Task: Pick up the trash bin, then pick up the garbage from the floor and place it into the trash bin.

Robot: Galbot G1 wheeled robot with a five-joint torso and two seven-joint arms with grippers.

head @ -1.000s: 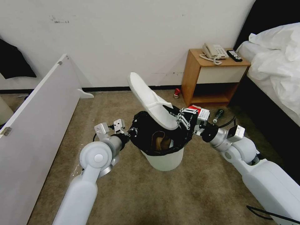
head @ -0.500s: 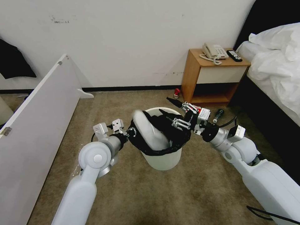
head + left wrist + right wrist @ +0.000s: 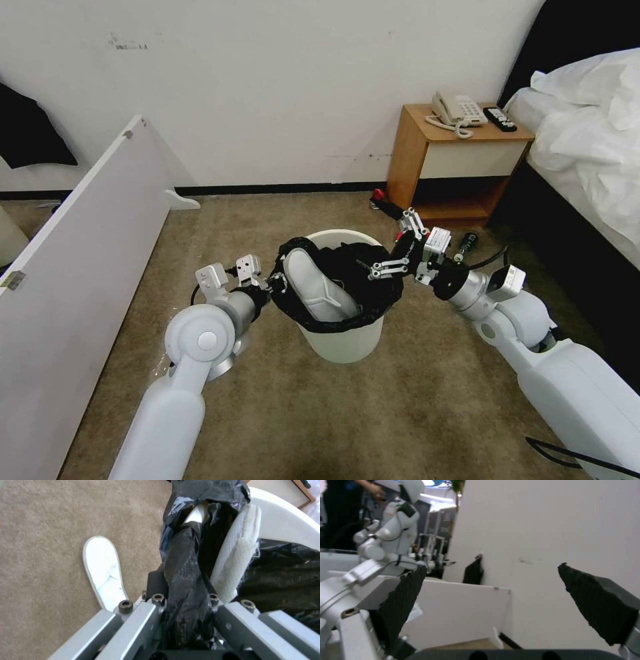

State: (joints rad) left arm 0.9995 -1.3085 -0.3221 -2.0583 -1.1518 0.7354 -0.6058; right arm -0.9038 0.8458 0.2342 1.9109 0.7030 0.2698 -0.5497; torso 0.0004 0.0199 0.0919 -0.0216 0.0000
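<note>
A second ago the right end effector [image 3: 381, 241] grips a white slipper [image 3: 315, 287] by its toe end, holding it up above the trash bin [image 3: 347, 340] with the heel pointing away toward the wall. Now the slipper sits inside the bin, standing on end against the black liner on the side nearest the left end effector [image 3: 280, 283], and it hides the brown paper that showed in the bin's bottom. The right end effector is now spread wide and empty, and it is lifted back from over the bin's mouth to its far rim, on the nightstand side. The bin's white far rim, covered before, is now bare.
</note>
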